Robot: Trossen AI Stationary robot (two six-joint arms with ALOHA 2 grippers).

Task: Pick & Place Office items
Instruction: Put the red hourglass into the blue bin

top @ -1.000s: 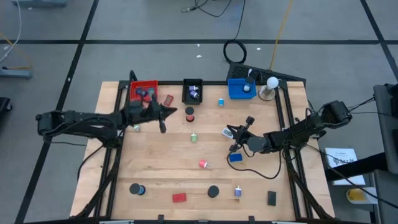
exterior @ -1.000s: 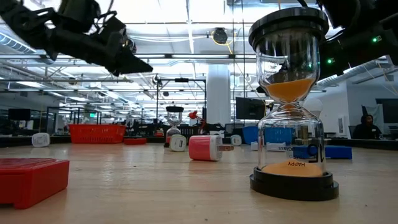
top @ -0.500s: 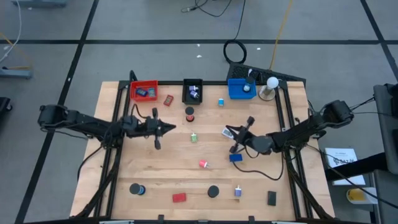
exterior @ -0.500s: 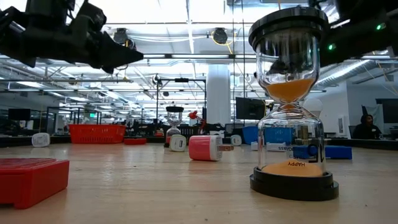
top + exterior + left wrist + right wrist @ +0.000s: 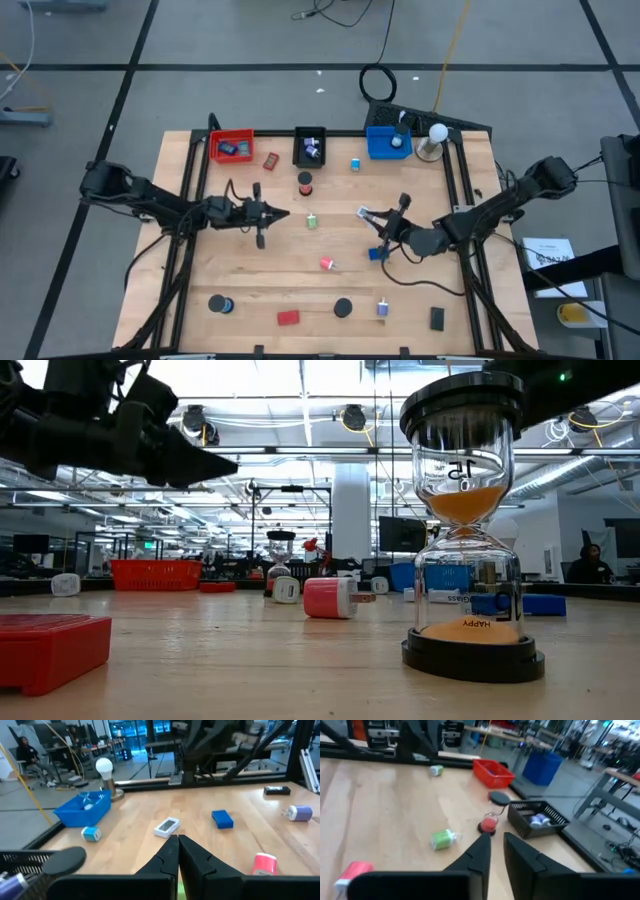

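Observation:
Small office items lie scattered on the wooden table: a white clip (image 5: 365, 212), a blue block (image 5: 377, 254), a green piece (image 5: 312, 221), a pink piece (image 5: 327, 263) and an hourglass with red sand (image 5: 305, 183). My left gripper (image 5: 285, 213) hangs shut over the table's middle left and points right toward the green piece; its fingers meet in the wrist view (image 5: 177, 839). My right gripper (image 5: 372, 224) hovers between the white clip and the blue block. It is open by a narrow gap (image 5: 493, 845) and holds nothing.
A red tray (image 5: 231, 147), a black tray (image 5: 310, 146), a blue tray (image 5: 388, 143) and a white ball lamp (image 5: 437, 133) line the far edge. An hourglass (image 5: 465, 520), a red block (image 5: 288, 318), a purple piece (image 5: 383, 307) and a black block (image 5: 437, 318) sit near the near edge.
My left gripper has drawn back from beside the red tray, moved toward the near edge and is still high over the table's middle left. My right gripper has shifted a little toward the near edge. The items on the table have stayed in place.

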